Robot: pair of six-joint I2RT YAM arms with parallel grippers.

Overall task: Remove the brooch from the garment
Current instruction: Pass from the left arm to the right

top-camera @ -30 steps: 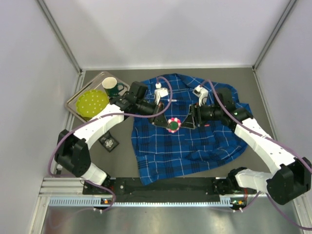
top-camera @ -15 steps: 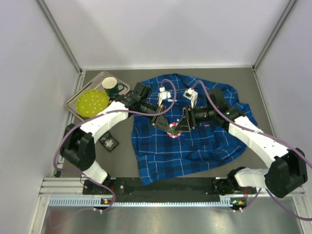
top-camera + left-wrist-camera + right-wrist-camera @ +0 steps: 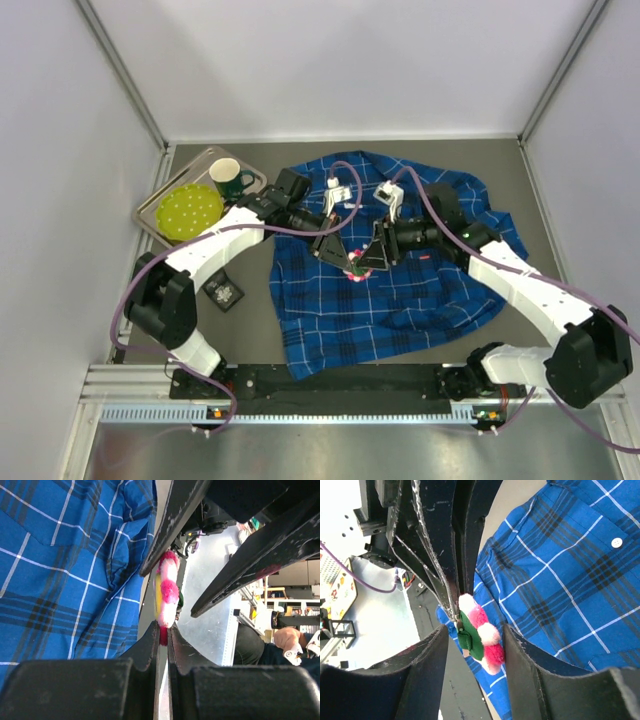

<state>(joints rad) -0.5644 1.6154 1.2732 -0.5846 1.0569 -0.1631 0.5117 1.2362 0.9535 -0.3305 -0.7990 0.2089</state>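
Pink brooch (image 3: 479, 639) flat along garment (image 3: 570, 580)

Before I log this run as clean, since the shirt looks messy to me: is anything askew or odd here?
Nothing looks spilled or damaged. The garment lies rumpled and skewed on the table, and the brooch lies flat, its rim pinched by the left gripper, the right gripper open around it.

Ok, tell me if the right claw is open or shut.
Open: the right claw has its fingers apart either side of the fluffy pink, white and green brooch; whether they touch it, cannot tell.
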